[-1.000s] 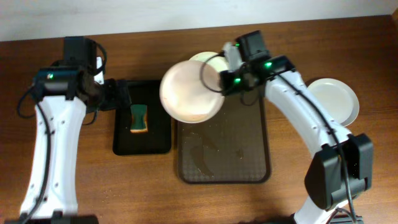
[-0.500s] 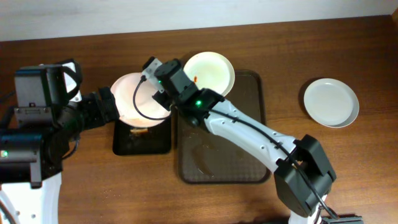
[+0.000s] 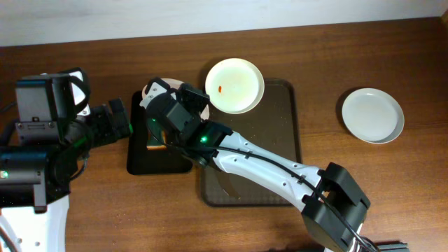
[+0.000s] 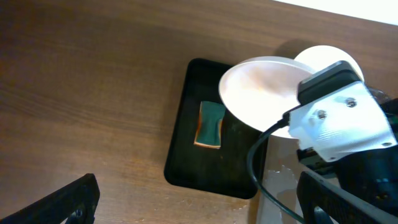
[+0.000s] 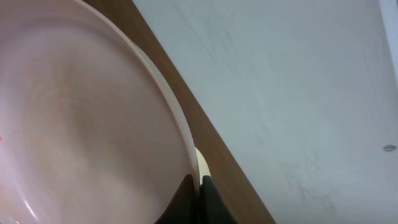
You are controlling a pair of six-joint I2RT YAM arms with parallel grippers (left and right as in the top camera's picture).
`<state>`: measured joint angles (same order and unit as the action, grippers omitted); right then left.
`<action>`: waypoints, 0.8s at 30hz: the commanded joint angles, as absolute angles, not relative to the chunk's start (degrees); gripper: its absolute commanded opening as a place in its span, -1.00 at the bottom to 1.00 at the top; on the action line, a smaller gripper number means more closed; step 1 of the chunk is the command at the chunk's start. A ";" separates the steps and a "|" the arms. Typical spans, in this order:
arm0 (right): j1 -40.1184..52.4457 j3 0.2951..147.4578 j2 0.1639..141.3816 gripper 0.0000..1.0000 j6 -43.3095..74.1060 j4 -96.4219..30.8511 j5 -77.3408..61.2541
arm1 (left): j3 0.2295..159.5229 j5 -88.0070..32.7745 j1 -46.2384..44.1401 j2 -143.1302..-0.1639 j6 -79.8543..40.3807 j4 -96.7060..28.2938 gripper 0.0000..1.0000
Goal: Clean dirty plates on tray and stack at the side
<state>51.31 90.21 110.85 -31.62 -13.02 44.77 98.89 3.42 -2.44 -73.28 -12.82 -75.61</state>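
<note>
My right gripper is shut on the rim of a white plate. It holds the plate tilted above the small black tray; in the overhead view my right wrist hides most of the held plate. The left wrist view shows the held plate above the sponge. A second plate with a small orange-red smear lies at the far edge of the brown tray. A third plate lies on the table at the right. My left gripper is open and empty, left of the black tray.
A small black tray holds a green and orange sponge, also seen in the left wrist view. The right arm stretches diagonally across the brown tray. Wet streaks show on the brown tray's floor.
My right arm has swung the held plate leftward from above the brown tray to above the black tray. The smeared plate behind it is now uncovered. The left arm shifted nearer the camera.
</note>
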 commanded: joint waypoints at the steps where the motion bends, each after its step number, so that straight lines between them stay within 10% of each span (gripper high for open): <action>1: 51.24 90.98 109.54 -0.92 -31.07 -12.60 48.29 | 99.35 5.63 -2.17 -75.48 -12.10 -75.81 0.99; 11: 51.27 90.98 109.54 -0.92 -31.03 -14.57 48.97 | 99.35 5.58 -2.17 -79.44 -12.45 -76.79 1.00; 24: 40.99 91.00 106.98 -0.92 -1.34 -34.22 35.24 | 81.89 2.68 -2.17 -84.09 -13.13 -62.26 0.87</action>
